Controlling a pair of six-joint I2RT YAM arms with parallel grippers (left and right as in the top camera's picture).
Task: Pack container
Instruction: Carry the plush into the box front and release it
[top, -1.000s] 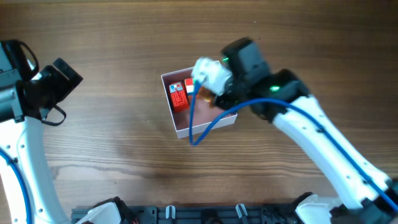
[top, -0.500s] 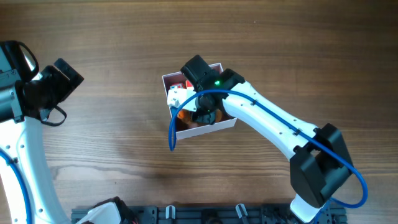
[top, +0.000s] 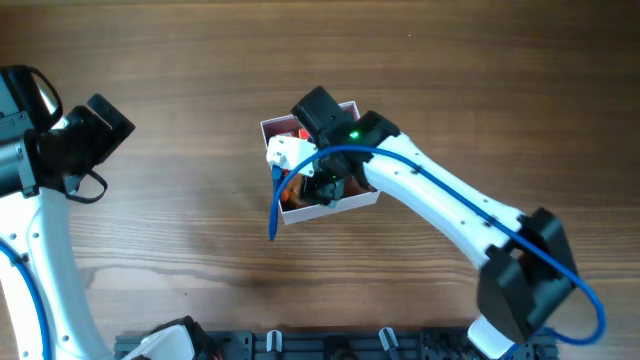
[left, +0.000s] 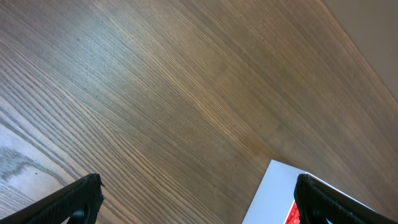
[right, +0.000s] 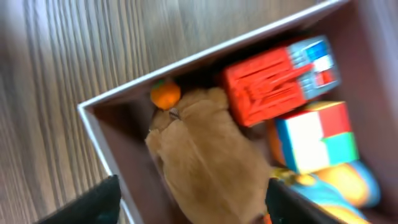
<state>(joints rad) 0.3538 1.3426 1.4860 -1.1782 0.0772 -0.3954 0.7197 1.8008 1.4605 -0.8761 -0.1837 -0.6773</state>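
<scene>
The container (top: 345, 206) is a square white-walled box with a dusty-pink inside, at the middle of the table. My right gripper (top: 322, 187) hovers over it, open. In the right wrist view the container (right: 205, 55) holds a brown plush toy (right: 205, 162), a small orange ball (right: 165, 94), a red toy (right: 270, 78), a coloured cube (right: 317, 134) and a blue-and-yellow toy (right: 339, 186). The open fingers (right: 199, 208) straddle the plush. My left gripper (left: 202, 205) is open and empty at the far left; a container corner (left: 273, 190) shows beside it.
Bare wooden tabletop (top: 180, 230) surrounds the container. The right arm's blue cable (top: 275, 210) hangs past the container's left wall. The left arm (top: 60, 150) stands at the left edge. A black rail (top: 330, 345) runs along the front edge.
My right gripper swung from the container's right side to over its left half and came down. The brown plush now lies inside the container between the open fingers. The left arm is unmoved.
</scene>
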